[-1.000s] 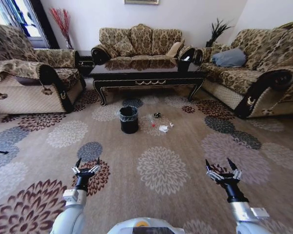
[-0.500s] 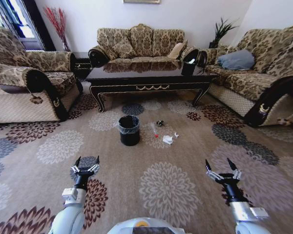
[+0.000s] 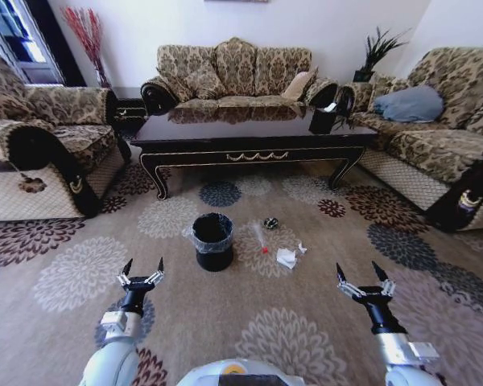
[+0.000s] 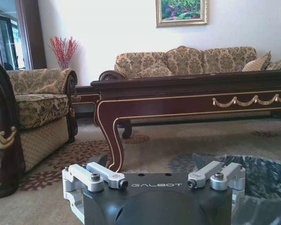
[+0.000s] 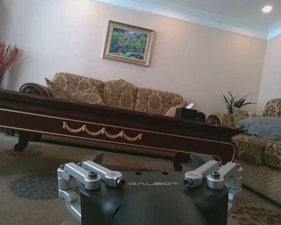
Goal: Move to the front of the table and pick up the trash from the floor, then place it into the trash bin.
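Looking down from the head view, we see our left gripper (image 3: 142,272) and right gripper (image 3: 362,277) held low over the floor (image 3: 72,273), both with fingers spread apart and empty. Ahead of them, the bin (image 3: 212,240) stands nearer the left gripper; the trash (image 3: 286,257) lies between the two, just beyond, before the table (image 3: 249,137). Our left wrist view shows the bin (image 4: 262,173) close ahead, table (image 4: 192,96) behind. Our right wrist view faces the table (image 5: 107,124).
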You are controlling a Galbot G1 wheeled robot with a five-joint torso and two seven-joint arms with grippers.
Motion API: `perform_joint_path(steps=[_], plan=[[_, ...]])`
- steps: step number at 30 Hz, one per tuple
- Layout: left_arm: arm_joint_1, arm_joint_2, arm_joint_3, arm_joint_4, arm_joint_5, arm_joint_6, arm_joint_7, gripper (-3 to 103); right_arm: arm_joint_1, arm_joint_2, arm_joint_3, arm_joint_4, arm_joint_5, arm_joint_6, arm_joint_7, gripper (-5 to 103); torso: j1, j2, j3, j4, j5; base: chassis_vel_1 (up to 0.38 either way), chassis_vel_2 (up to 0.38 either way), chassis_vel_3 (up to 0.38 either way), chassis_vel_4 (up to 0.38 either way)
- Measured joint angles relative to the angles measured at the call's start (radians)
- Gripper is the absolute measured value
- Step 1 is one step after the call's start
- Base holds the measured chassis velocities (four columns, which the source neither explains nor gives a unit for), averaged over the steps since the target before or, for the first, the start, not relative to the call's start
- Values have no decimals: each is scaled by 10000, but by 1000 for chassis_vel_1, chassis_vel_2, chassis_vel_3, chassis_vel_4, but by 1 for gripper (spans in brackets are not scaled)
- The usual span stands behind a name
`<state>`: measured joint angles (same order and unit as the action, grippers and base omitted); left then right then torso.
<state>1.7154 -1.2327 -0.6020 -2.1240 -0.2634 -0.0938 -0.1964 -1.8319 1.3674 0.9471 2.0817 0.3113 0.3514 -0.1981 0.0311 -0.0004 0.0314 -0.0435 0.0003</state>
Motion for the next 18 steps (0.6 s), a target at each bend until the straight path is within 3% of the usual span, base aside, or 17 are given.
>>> perform_joint_path(steps=[12, 18], plan=[[-259, 262, 45, 170, -19, 29, 21, 100, -20, 29, -94, 72, -71, -54, 116, 100, 1, 2, 4, 3, -2, -219, 219, 218, -212], [-501, 561, 280, 142, 58, 249, -26, 100, -11, 119, -180, 55, -174, -61, 127, 100, 6, 2, 7, 0, -6, -101, 111, 81, -115]])
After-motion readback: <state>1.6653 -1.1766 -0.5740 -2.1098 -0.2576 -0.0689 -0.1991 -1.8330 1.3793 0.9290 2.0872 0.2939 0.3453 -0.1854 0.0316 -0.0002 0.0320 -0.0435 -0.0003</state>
